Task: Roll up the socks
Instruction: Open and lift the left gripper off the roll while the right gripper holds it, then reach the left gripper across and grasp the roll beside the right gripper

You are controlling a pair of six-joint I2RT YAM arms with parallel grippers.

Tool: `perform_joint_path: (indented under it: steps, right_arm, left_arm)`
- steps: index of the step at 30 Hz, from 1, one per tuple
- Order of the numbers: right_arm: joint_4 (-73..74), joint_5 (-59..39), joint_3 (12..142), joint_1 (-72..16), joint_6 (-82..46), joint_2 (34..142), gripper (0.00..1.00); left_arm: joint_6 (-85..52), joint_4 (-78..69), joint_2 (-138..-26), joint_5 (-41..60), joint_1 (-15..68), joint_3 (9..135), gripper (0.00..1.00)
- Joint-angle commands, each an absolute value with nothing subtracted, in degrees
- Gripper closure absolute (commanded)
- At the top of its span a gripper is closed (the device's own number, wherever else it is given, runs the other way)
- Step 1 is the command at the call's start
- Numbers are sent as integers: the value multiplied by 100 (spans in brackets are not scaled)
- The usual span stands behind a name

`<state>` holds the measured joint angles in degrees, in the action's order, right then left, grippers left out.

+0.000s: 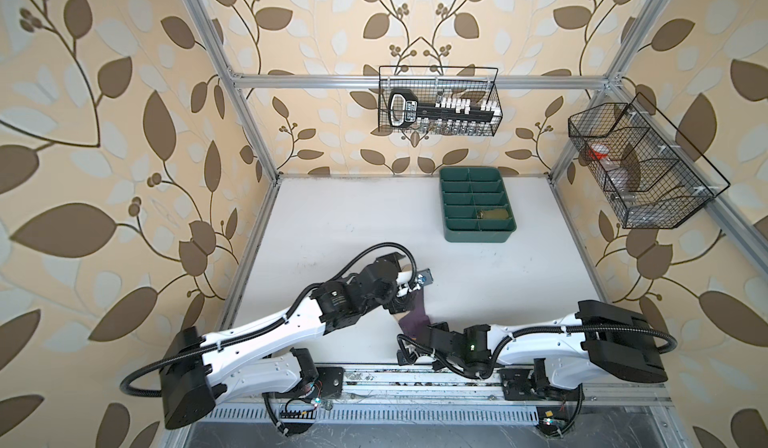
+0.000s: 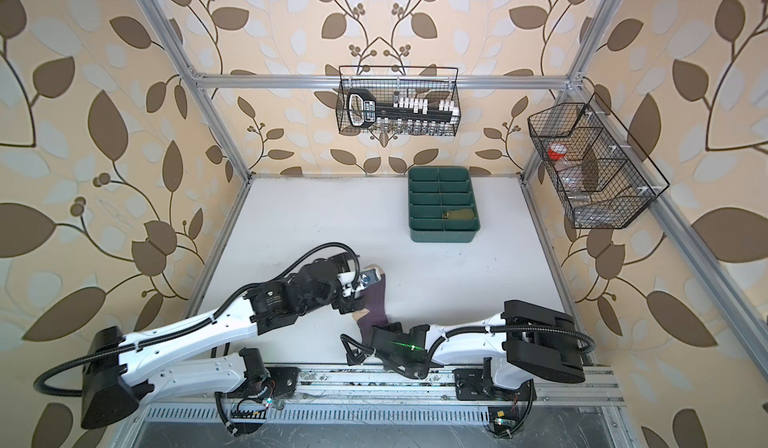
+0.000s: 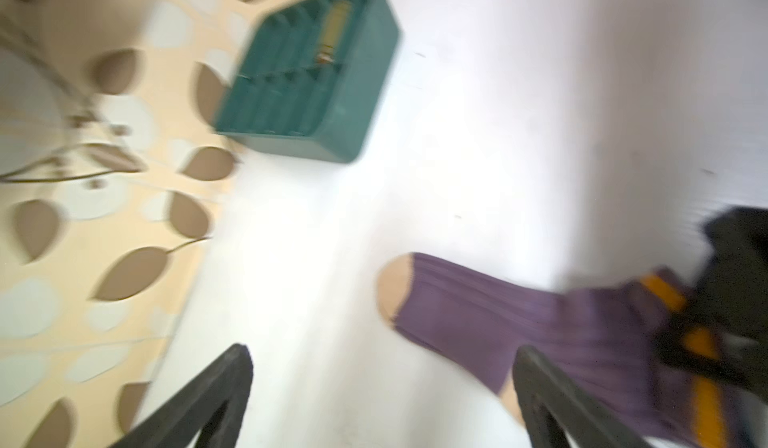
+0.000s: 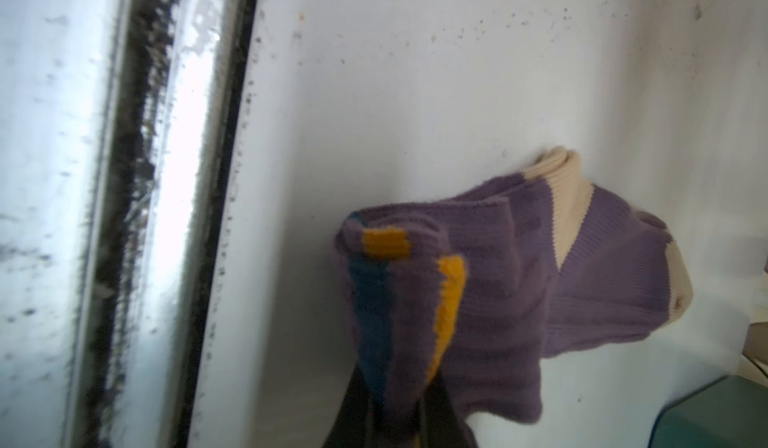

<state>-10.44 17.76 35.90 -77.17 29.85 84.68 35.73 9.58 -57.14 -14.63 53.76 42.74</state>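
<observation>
Socks are split across the white table (image 1: 332, 226): the olive sock (image 1: 494, 214) lies in a compartment of the green tray (image 1: 478, 236), and the purple sock (image 2: 376, 300) sprawls unrolled near the front edge. My right gripper (image 4: 409, 421) is clamped on its striped cuff. My left gripper (image 3: 382, 354) hangs spread wide over the foot, holding nothing. I judge that rolling comes next, and it calls for a fresh left grasp.

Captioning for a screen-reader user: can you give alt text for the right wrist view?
The right pincer is shut on the navy-and-yellow striped cuff of a ribbed purple sock with beige heel and toe, crumpled on the white tabletop. A metal rail runs alongside, and a dark green plastic tray is partly visible.
</observation>
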Motion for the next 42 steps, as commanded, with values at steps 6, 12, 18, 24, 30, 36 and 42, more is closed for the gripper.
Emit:
perform_joint_path:
  steps: [6, 12, 18, 24, 30, 36, 42]
  right_arm:
    - [-3013, -520, 4589, -6781, 3088, 9063, 100]
    - [-4193, -2291, 5656, -5851, 3136, 9989, 100]
    - [-4942, -3041, 6559, -5247, 3337, 10855, 100]
    - [-5287, -3116, 7206, -4974, 3577, 11369, 100]
    - [-5317, -3089, 7458, -4841, 3604, 11609, 100]
    - [-5318, -3120, 7544, -4771, 3686, 11728, 100]
    - [-5318, -3049, 7564, -4642, 3639, 11757, 100]
  left_arm:
    - [3389, 954, -4362, -2592, 4528, 4822, 1]
    - [3919, 2810, -4044, -956, 4524, 5503, 9]
    - [4749, 3437, -4035, -487, 4831, 5474, 12]
    - [5535, 3017, -4392, -2391, 6669, 4521, 12]
    - [4790, 2142, -5344, -3775, 8201, 3770, 13]
    - [3509, 1793, -6274, -4159, 8830, 3647, 17]
    - [3173, 1574, -6737, -4221, 8841, 3260, 20]
